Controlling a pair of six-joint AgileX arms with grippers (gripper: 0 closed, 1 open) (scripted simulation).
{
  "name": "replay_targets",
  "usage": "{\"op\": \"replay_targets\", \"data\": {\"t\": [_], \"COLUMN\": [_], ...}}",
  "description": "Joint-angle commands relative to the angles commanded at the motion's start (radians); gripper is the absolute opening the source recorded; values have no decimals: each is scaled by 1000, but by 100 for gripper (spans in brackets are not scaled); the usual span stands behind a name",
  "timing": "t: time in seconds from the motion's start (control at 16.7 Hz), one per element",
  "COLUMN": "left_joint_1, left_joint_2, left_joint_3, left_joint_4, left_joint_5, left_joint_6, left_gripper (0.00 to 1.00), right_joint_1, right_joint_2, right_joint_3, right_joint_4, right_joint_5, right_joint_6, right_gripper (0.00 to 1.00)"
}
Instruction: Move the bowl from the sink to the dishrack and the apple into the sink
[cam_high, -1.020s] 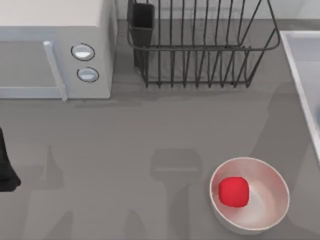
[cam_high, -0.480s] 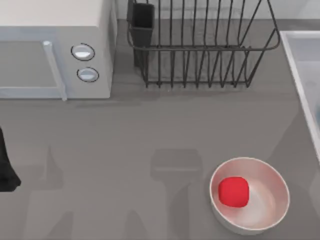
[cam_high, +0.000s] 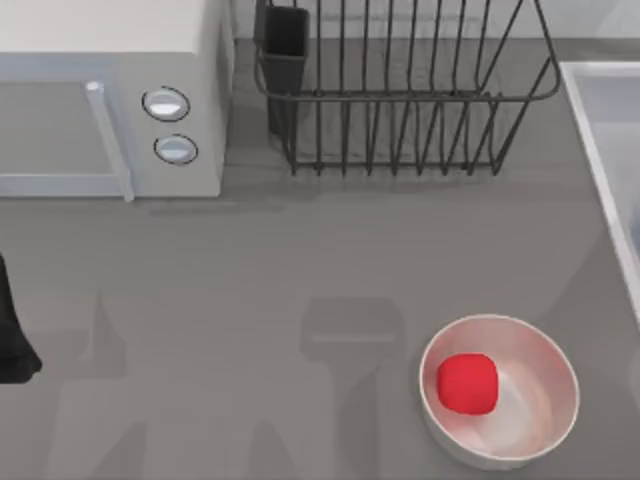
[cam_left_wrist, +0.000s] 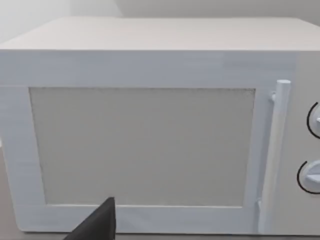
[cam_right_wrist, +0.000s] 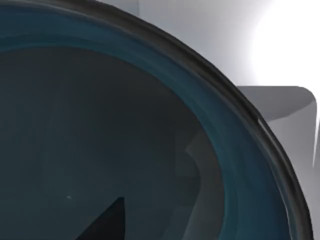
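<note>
The black wire dishrack (cam_high: 400, 100) at the frame's upper centre looks like thin matt metal, the white boxy microwave (cam_high: 110, 100) smooth plastic, the white pinkish bowl (cam_high: 520, 420) glossy, the small red apple (cam_high: 468, 383) smooth, and the grey table (cam_high: 250, 300) matt.

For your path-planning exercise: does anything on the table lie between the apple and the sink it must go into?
Nothing visible does. The apple sits inside the white bowl, and only bare table separates that bowl from the sink at the right edge.

L arm (cam_high: 12, 330): matte black, angular; black finger tip (cam_left_wrist: 97, 225).
</note>
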Motion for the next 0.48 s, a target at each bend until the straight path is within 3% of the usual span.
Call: {"op": "replay_targets", "data": {"t": [0.48], "left_joint_1": [0], "left_joint_2": [0], "left_joint_3": [0], "left_joint_4": [0], "left_joint_5": [0], "left_joint_6": [0], "left_gripper": [100], "right_joint_1": [0], "right_joint_2": [0], "right_joint_3": [0], "right_joint_4": [0], "right_joint_5": [0], "right_joint_6": [0], "right_gripper": [25]}}
